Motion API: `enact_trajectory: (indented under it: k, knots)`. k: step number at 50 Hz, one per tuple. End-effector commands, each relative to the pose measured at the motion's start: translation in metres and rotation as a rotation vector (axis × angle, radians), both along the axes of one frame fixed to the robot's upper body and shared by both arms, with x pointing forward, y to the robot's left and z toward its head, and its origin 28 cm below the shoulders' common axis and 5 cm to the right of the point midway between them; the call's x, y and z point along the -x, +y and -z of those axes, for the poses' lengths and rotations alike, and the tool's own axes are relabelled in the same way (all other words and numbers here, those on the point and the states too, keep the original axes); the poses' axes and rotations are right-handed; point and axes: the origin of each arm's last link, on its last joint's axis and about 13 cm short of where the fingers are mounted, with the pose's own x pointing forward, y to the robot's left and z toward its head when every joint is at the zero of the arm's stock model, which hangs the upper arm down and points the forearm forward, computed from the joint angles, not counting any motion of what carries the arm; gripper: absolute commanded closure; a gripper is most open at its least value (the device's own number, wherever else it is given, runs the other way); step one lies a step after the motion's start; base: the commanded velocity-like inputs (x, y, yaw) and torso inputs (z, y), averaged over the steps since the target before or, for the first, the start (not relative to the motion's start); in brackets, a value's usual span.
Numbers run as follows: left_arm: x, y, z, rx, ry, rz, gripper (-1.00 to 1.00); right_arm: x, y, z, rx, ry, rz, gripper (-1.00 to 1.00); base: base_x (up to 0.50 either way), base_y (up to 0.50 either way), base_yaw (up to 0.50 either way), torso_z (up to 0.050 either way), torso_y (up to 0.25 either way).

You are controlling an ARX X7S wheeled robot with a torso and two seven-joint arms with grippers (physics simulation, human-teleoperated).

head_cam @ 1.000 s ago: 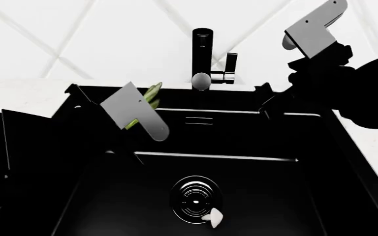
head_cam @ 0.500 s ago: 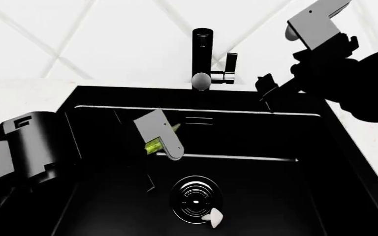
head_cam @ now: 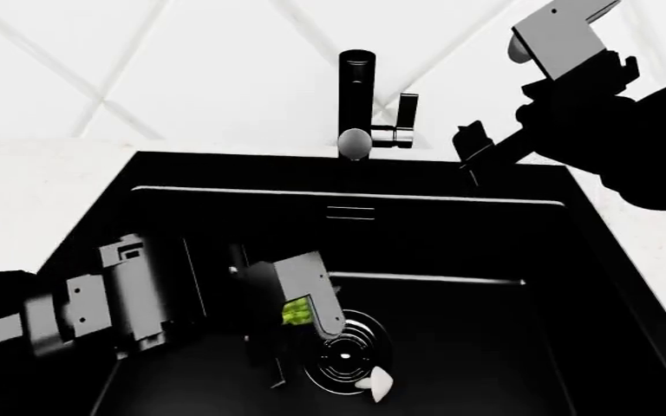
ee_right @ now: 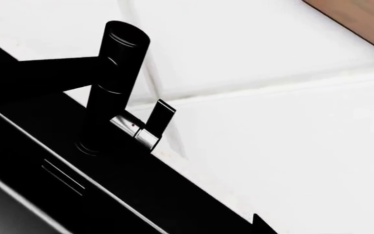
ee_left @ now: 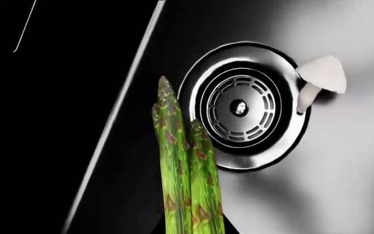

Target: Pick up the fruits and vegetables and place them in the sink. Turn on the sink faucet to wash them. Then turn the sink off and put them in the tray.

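Observation:
My left gripper [head_cam: 292, 314] is low inside the black sink [head_cam: 345, 198], shut on the bunch of green asparagus [ee_left: 183, 161]. The stalk tips point at the round ribbed drain [ee_left: 239, 107], just beside its rim. A small white mushroom lies on the drain's edge [head_cam: 377, 384]. The tall black faucet [head_cam: 356, 95] stands at the sink's back, its flat lever [ee_right: 161, 117] upright. My right gripper [head_cam: 478, 156] hovers right of the lever, apart from it; its jaws are dark and unclear. The tray is out of view.
White tiled wall and white counter [head_cam: 32, 173] surround the sink. The sink has a stepped ledge [head_cam: 426, 279] across its middle. A brown wooden surface [ee_right: 362, 19] shows in a corner of the right wrist view.
My left gripper has carried the asparagus from the sink's back left rim down into the basin, ending beside the drain. The right arm drifted slightly up and right.

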Motion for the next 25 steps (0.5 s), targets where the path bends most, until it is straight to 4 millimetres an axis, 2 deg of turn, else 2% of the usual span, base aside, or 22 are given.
enact_trajectory:
  k: [1, 25]
  knots:
    - [0.003, -0.011, 0.02, -0.005, 0.052, 0.072, 1.0, -0.001, 0.0, 0.001, -0.004, -0.003, 0.005, -1.0, 0.0, 0.0, 0.0, 0.0, 0.0]
    - [0.003, -0.016, 0.03, -0.026, 0.069, 0.098, 1.0, -0.001, -0.001, 0.003, -0.008, -0.005, 0.008, -1.0, 0.0, 0.0, 0.0, 0.0, 0.0]
